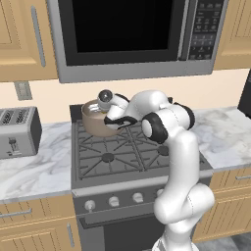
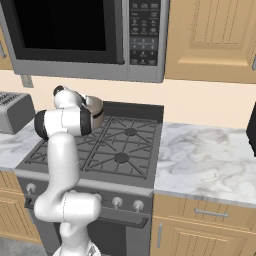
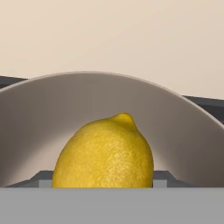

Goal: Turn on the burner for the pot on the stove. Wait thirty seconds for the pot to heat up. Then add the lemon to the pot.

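Right now my hand reaches over the round taupe-brown metal saucepan, which stands on the far left burner of the grey steel gas range. Close before my hand sits the small yellow lemon, its pointed tip up, with the pot's pale curved inner wall rising behind and around it. Low at either side of the fruit a small grey block shows, one left and one right, hard against its flanks; these look like my fingers closed on the lemon, though their tips are hidden at the bottom edge. From the base cameras my wrist hangs above the pot's rim at its near right side, and the gripper itself is lost behind my own arm. Beyond the pot lies the range's black back strip and the cream wall.
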Robot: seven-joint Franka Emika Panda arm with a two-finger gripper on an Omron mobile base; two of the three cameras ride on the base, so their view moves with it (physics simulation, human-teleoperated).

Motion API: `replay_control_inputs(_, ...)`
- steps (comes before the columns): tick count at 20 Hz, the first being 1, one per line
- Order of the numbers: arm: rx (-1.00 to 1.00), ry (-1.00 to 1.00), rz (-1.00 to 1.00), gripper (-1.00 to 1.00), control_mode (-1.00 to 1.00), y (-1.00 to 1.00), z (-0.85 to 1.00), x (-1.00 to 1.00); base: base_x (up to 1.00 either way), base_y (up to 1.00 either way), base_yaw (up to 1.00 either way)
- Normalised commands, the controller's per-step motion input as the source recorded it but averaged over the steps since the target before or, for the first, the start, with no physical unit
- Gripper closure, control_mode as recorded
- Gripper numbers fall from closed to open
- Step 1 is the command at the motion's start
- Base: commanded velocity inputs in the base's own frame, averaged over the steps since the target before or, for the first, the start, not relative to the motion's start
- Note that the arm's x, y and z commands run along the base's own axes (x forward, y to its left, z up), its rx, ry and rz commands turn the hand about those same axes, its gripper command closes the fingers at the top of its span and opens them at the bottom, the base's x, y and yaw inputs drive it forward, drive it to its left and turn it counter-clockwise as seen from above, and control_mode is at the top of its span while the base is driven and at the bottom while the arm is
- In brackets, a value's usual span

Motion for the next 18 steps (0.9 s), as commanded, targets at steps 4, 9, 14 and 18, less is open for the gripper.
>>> replay_control_inputs(4,0.00,0.00,0.00,1.00,-1.00,0.00,0.00,0.00,0.00,0.00,0.00)
replay_control_inputs(9,0.00,0.00,0.00,1.00,-1.00,0.00,0.00,0.00,0.00,0.00,0.00)
replay_control_inputs(14,0.00,0.00,0.00,1.00,-1.00,0.00,0.00,0.00,0.00,0.00,0.00)
replay_control_inputs(18,0.00,0.00,0.00,1.00,-1.00,0.00,0.00,0.00,0.00,0.00,0.00)
